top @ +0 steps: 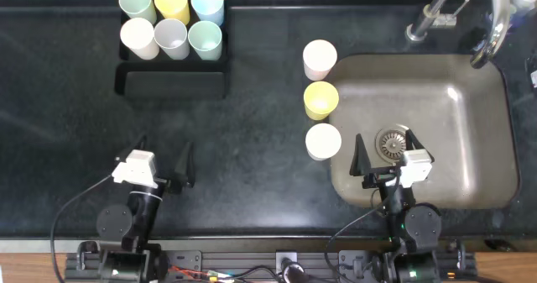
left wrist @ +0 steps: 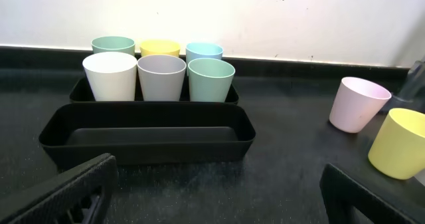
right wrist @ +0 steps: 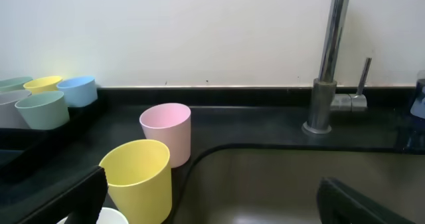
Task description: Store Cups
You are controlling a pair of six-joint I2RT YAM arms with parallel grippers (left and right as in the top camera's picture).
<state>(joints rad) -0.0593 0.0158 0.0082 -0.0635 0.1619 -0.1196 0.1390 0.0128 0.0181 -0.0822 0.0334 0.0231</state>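
Both grippers sit low in the top view. The left gripper [top: 164, 153] is at lower left and the right gripper [top: 388, 149] at lower right, over the sink basin. Both have jaws spread wide w/ nothing held.

Three loose cups stand upright in a column at centre frame, along the sink's left rim: pink cup [top: 320, 58] on top, yellow cup [top: 320, 99] in the middle, white cup [top: 323, 140] lowest. None is stored yet, so the task is at its start, we judge. The black tray [top: 172, 83] is at upper left w/ six stored cups [top: 172, 35] in its rear rows. Its front trough looks like the target.

Risks as we see them:
- The column is tight and the cups are just beside each other. A wide finger going for one could clip its neighbour.
- They stand right at the basin edge, so any sideways nudge could send a cup into the sink.
- The cups are tapered and look smooth. A pinch on the wall could slide up and drop the cup mid-carry.
- The tray is well apart from the cups, so it's a long haul across the frame, prob. for the left arm.
- A low approach over the trough could catch the tray wall or knock the stored cups.
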